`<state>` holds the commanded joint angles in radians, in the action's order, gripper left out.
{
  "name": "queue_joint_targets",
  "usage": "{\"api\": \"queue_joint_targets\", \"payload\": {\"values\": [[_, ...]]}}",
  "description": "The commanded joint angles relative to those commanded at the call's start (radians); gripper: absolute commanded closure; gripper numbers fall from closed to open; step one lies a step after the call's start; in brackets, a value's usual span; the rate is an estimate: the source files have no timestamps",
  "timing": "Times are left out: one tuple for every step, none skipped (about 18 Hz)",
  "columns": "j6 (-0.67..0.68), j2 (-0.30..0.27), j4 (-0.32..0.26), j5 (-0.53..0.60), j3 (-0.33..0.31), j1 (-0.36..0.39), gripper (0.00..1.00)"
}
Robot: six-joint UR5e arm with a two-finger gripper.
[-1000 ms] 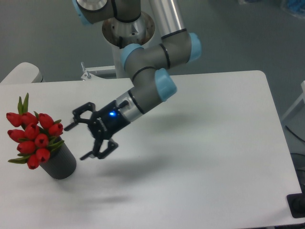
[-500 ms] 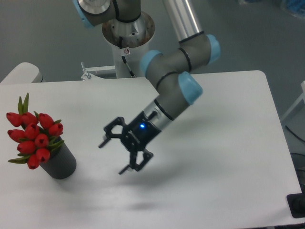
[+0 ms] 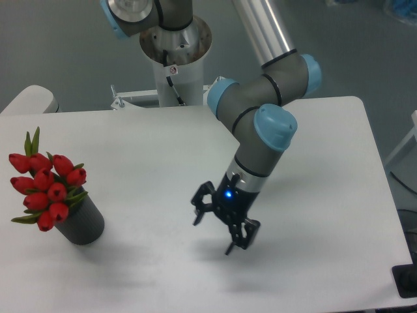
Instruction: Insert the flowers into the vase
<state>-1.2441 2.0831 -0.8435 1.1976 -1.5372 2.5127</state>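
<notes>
Standing in the vase [image 3: 83, 223], the flowers [image 3: 47, 189] sit well apart from the spread, empty fingers [image 3: 199, 215].

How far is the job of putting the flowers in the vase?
It looks done: the flowers stand in the vase at the table's left side, buds above its rim. The gripper is open, holds nothing, and is well to the right of the vase. Nothing visible is left.
</notes>
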Motion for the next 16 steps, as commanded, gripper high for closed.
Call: {"api": "queue_joint_targets", "payload": {"values": [[-0.002,0.011,-0.029,0.046,0.023,-0.006,0.0],[-0.002,0.017,-0.063,0.083,0.043,-0.02,0.0],[-0.002,0.025,-0.098,0.111,0.061,-0.035,0.0],[-0.002,0.029,-0.132,0.135,0.08,-0.051,0.0],[-0.002,0.035,-0.161,0.166,0.101,-0.067,0.0],[0.0,0.049,-0.187,0.193,0.129,-0.083,0.0],[0.002,0.055,-0.213,0.215,0.147,-0.09,0.0],[0.002,0.058,-0.233,0.233,0.157,-0.095,0.0],[0.0,0.063,-0.238,0.246,0.157,-0.098,0.0],[0.0,0.068,-0.236,0.255,0.157,-0.104,0.0],[0.0,0.075,-0.238,0.273,0.158,-0.109,0.0],[-0.002,0.078,-0.243,0.299,0.158,-0.11,0.0],[-0.003,0.078,-0.252,0.324,0.158,-0.112,0.0],[-0.009,0.078,-0.268,0.335,0.158,-0.112,0.0],[-0.023,0.078,-0.287,0.338,0.16,-0.111,0.0],[-0.04,0.078,-0.305,0.339,0.163,-0.111,0.0]]}}
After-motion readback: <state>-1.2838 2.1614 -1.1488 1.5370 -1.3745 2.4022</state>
